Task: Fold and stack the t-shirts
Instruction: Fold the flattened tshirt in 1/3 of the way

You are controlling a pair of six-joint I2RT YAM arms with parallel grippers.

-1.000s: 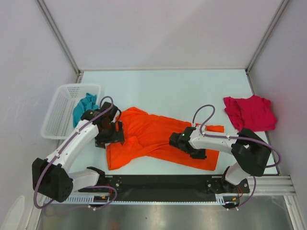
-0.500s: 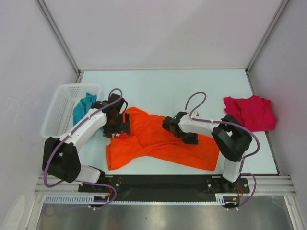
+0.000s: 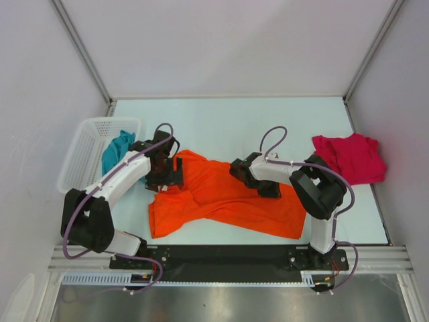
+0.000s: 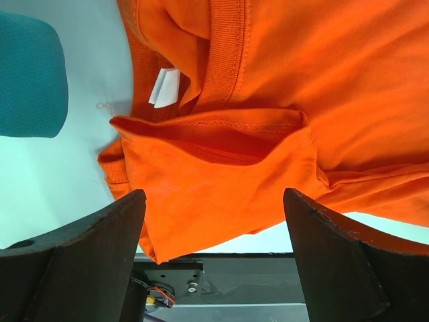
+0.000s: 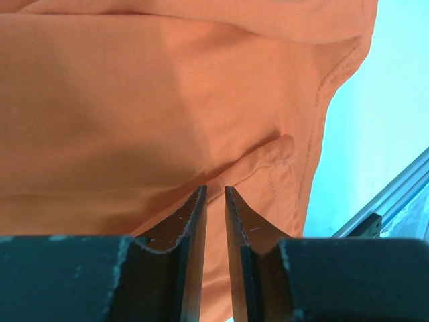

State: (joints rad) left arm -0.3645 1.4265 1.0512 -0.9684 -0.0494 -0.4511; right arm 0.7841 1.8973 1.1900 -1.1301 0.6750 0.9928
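Note:
The orange t-shirt lies crumpled across the near middle of the table. My left gripper hovers over its collar end, fingers spread wide open; the collar with its white label and a folded sleeve lie below. My right gripper sits low over the shirt's upper right part, its jaws a narrow gap apart with nothing between them, and orange cloth fills that view. The red t-shirt lies bunched at the far right. The teal t-shirt hangs in the basket.
A white mesh basket stands at the left edge of the table. Frame posts and grey walls close in the sides and back. The black base rail runs along the near edge.
Both arms moved away from the near edge, the left to the collar, the right up and left across the shirt. The shirt's right corner stayed where it was. The right jaws parted slightly.

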